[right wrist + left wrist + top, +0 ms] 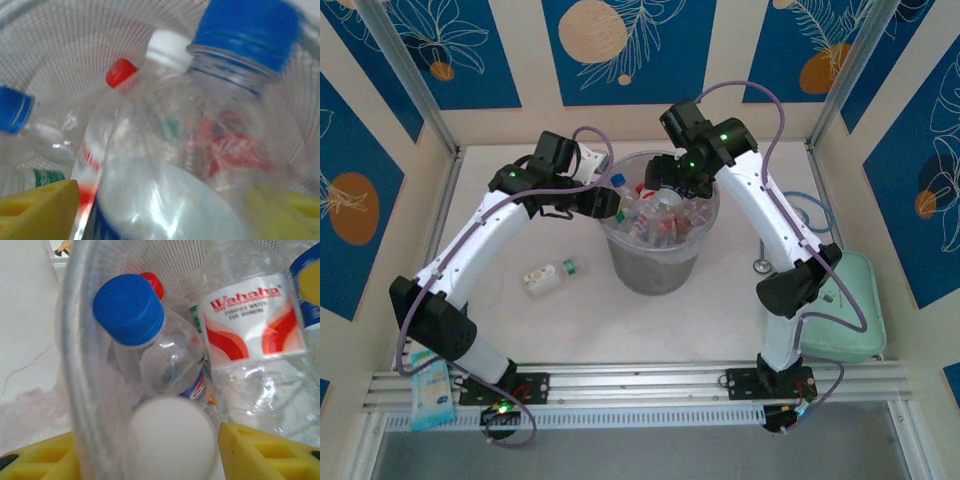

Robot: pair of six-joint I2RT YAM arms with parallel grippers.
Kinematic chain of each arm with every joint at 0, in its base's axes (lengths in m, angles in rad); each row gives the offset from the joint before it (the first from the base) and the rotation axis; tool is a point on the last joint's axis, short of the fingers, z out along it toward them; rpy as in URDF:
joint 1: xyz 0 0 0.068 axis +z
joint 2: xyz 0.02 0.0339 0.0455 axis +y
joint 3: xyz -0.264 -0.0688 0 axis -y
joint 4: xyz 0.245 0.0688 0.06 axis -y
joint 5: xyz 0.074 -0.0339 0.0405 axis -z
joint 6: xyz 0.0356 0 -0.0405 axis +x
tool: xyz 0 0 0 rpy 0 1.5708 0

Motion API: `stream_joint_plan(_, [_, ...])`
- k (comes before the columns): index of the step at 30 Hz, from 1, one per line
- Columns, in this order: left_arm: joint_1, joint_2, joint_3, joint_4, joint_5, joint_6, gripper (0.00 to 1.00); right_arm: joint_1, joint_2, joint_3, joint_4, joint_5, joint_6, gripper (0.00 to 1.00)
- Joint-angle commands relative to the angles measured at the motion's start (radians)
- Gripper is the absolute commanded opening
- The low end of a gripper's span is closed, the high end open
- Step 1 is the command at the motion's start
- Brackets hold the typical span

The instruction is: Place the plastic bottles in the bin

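On the table (570, 330) left of the bin (655, 272), well apart from its wall, a green-capped bottle (548, 277) lies on its side. Its long axis runs roughly left to right, with the cap end toward the bin and tipped slightly away from the arm bases. Bare table surrounds it, so fingers could come down on it from any side. The left gripper (608, 205) hangs at the bin's left rim and is clearly the nearer one; the bottle lies back from it, toward the left arm's base. Its yellow fingers (40, 460) stand apart with a white rounded object (172, 440) between them. The rim and liner blur across the left wrist view, so I cannot tell whether that object is gripped. Inside the bin the plastic bottles (665, 215) are heaped close to the rim. Over the middle of the bin is the right gripper (672, 187), fingers (42, 210) spread wide around a blurred blue-capped bottle (220, 125). That bottle points cap-up out of the heap and looks loose rather than clamped. Right of the bin and well apart sits a pale green case (845, 310), out of the way. The next pickup should fall to the left arm, which must first lift clear of the bin's rim.
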Motion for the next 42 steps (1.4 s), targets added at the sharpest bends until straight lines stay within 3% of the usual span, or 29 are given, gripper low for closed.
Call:
stream_joint_plan(1, [-0.016,-0.013,0.023,0.002,0.037,0.016,0.58,0.006,0.018,0.101,-0.102,0.008,-0.042,0.87])
stream_joint_plan(6, [-0.016,-0.020,0.021,0.002,0.029,0.013,0.58,0.004,0.088,0.227,-0.160,0.052,-0.084,0.87])
stream_joint_plan(9, [-0.016,-0.025,0.018,0.001,0.022,0.014,0.58,0.002,0.116,0.255,-0.165,0.098,-0.105,0.82])
stream_joint_plan(14, [-0.015,-0.026,0.017,0.000,0.021,0.013,0.59,-0.004,0.150,0.243,-0.165,0.119,-0.130,0.56])
stream_joint_plan(18, [-0.015,-0.033,0.012,-0.005,0.011,0.017,0.59,0.005,0.132,0.128,-0.167,0.112,-0.128,0.37])
stream_joint_plan(23, [-0.015,-0.034,0.003,0.008,0.017,0.011,0.58,-0.001,0.042,-0.157,-0.039,0.048,-0.092,0.31])
stream_joint_plan(26, [-0.016,-0.034,0.004,0.013,0.023,0.012,0.59,-0.008,0.007,-0.206,0.009,0.025,-0.079,0.31])
stream_joint_plan(29, [-0.014,-0.032,0.015,0.012,0.030,0.017,0.59,-0.016,0.000,-0.137,0.005,0.020,-0.085,0.35])
stream_joint_plan(33, [-0.016,-0.025,0.048,0.005,0.033,0.030,0.60,-0.019,0.000,0.009,-0.012,0.020,-0.114,0.55])
stream_joint_plan(36, [-0.014,-0.022,0.076,0.000,0.033,0.042,0.65,-0.019,0.001,0.100,-0.031,0.021,-0.131,0.63])
stream_joint_plan(39, [-0.014,-0.017,0.107,-0.007,0.035,0.053,0.67,-0.018,-0.006,0.137,-0.052,0.033,-0.138,0.65])
stream_joint_plan(42, [-0.014,-0.007,0.141,-0.024,0.029,0.066,0.68,-0.018,-0.025,0.105,-0.053,0.029,-0.129,0.57])
